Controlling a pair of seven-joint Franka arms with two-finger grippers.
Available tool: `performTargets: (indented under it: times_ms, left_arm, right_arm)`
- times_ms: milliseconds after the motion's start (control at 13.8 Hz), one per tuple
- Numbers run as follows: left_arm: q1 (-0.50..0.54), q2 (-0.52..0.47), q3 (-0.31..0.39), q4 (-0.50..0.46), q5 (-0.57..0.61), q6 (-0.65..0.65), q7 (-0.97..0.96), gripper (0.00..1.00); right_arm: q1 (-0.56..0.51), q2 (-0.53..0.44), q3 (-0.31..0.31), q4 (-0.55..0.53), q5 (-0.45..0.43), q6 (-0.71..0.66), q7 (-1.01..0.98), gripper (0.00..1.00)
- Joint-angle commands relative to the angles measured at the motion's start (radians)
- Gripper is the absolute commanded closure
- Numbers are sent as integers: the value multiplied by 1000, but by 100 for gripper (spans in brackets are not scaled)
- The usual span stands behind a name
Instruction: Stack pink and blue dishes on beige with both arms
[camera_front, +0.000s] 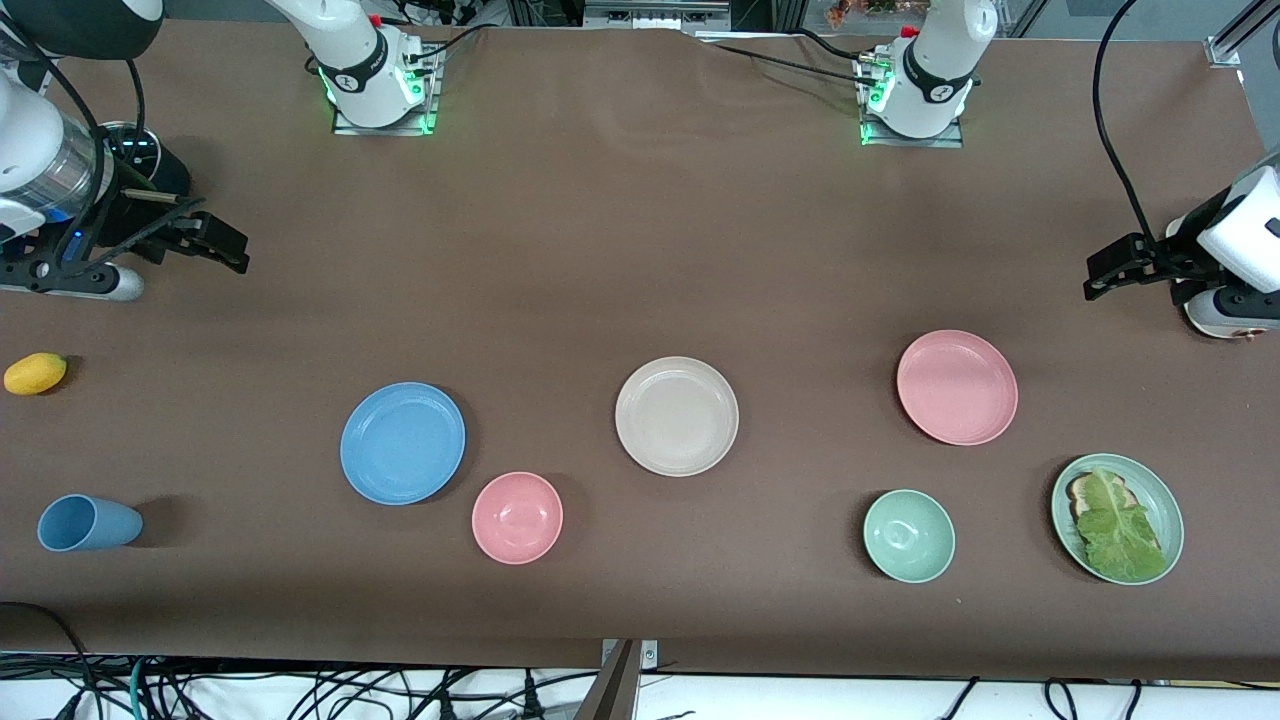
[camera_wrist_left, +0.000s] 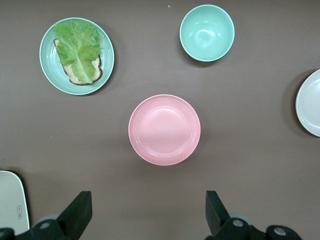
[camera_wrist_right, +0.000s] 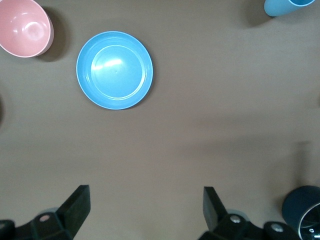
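Lettuce (camera_front: 1120, 530) on bread (camera_front: 1080, 489) is held by the green plate (camera_front: 1166, 505) beside the pink plate (camera_front: 957, 387); both hands, left (camera_front: 1110, 272) and right (camera_front: 222, 247), are spread apart.

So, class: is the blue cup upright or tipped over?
Tipped over. The blue cup lies on its side on the table, its open mouth facing the right arm's end.

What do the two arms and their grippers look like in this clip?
Both arms are glossy white and rounded with black bands and trailing black cables; each base glows green and carries a red fitting. The left gripper and right gripper are matte black and angular, with two wedge-shaped jaws each.
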Motion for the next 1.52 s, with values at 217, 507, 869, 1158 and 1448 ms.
performTargets:
  times_ms: [217, 507, 869, 1158, 1448]
  left_arm:
    - [0, 14, -1, 25, -25, -5, 5, 0]
    - [0, 14, -1, 25, -25, -5, 5, 0]
    - [0, 14, -1, 25, -25, -5, 6, 0]
    - [0, 14, -1, 25, -25, -5, 6, 0]
    - [2, 14, -1, 25, -25, -5, 6, 0]
  right_arm:
    - [7, -48, -1, -62, -15, 35, 23, 0]
    - [9, -48, -1, -62, -15, 37, 24, 0]
    - [7, -48, -3, -63, -15, 35, 23, 0]
    - [7, -48, -3, -63, -15, 32, 24, 0]
    - [9, -48, -3, -62, -15, 29, 24, 0]
